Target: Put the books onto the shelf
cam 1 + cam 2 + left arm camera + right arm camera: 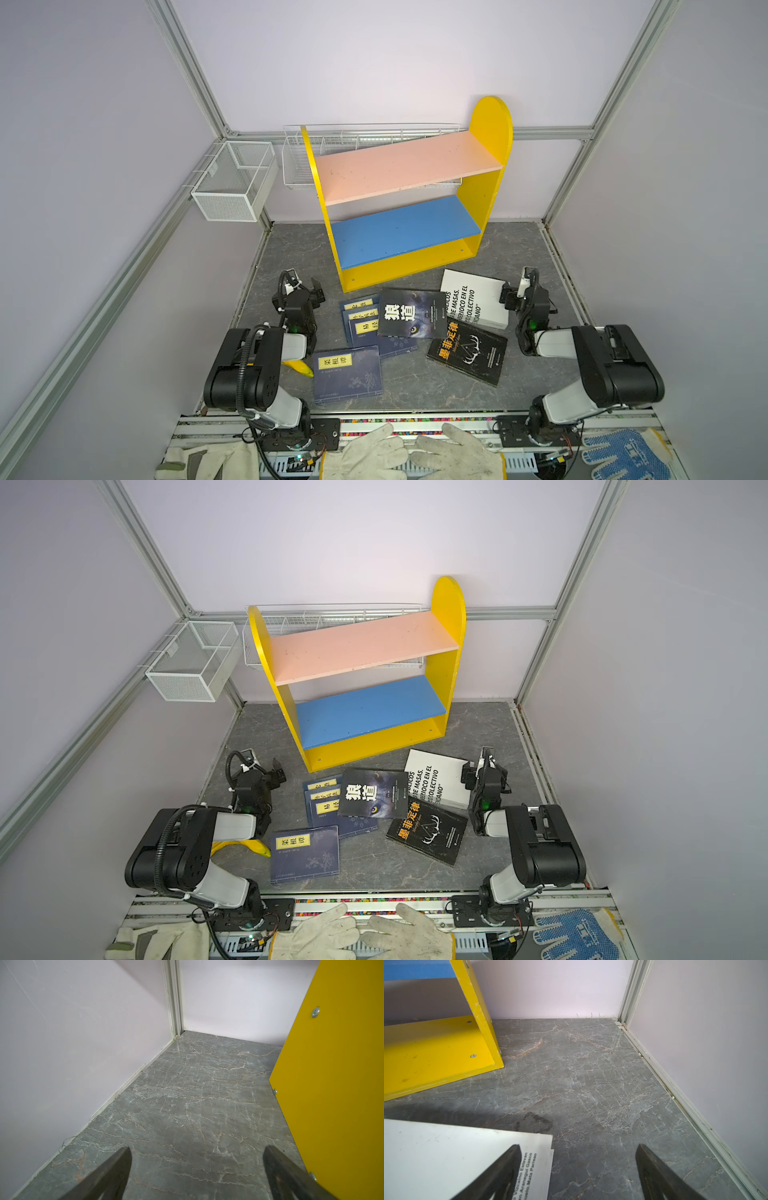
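Lying flat on table (415,386), books (411,318) formed overlapping cluster just in front of shelf (490,124). Left gripper (197,1148) hung jaws spread wide, empty, over bare table beside shelf's yellow side. Right gripper (579,1146) also spread wide, empty, one finger over corner of white book (446,1157).

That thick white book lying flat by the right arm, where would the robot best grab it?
Probably at its bare edge on the right gripper side, coming from the right. The white book lies flat and thick, so that edge offers height to catch; the wolf-cover book and orange-titled book overlap its opposite side.
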